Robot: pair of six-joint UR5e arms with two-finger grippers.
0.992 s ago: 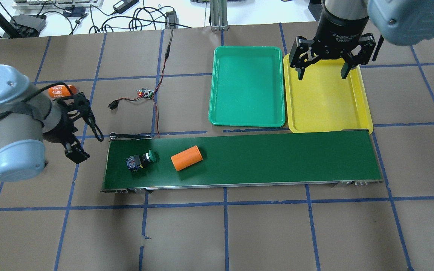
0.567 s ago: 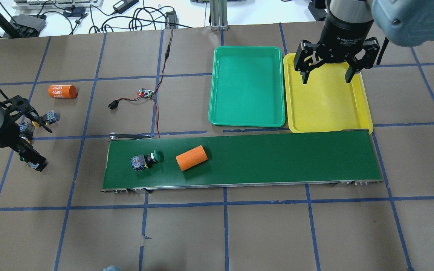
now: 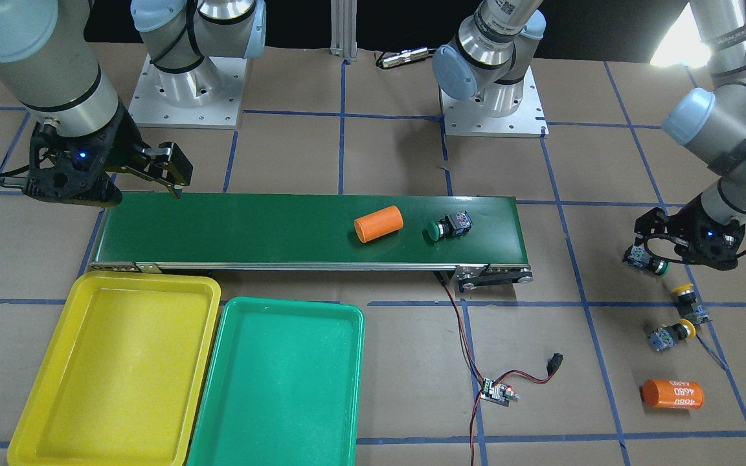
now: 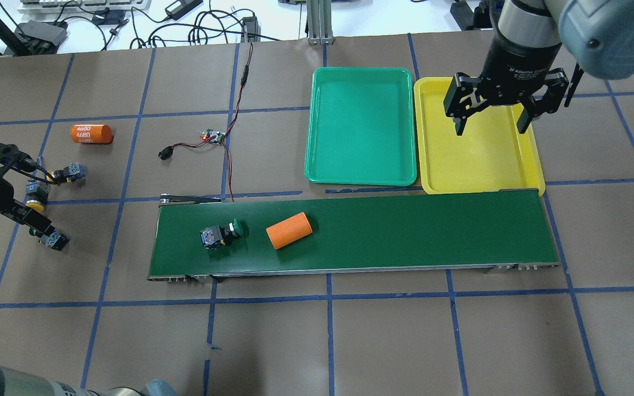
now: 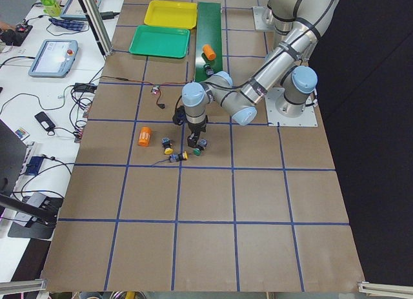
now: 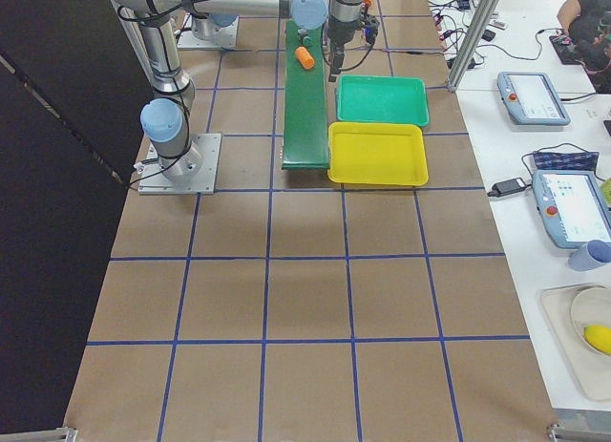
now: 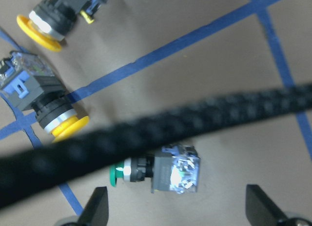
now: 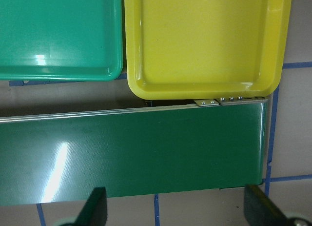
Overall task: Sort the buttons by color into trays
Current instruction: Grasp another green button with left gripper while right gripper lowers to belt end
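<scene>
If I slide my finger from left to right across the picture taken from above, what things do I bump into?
orange cylinder marked 4680 → small circuit board → green button → plain orange cylinder → green tray → yellow tray

green button (image 4: pixel 223 235) and orange cylinder (image 4: pixel 289 231) carried rightward, left pincer (image 7: pixel 178 207) pulled back leftward

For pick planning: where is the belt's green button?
Overhead view: the green button lies on the belt near its left end, left of the orange cylinder.
</scene>
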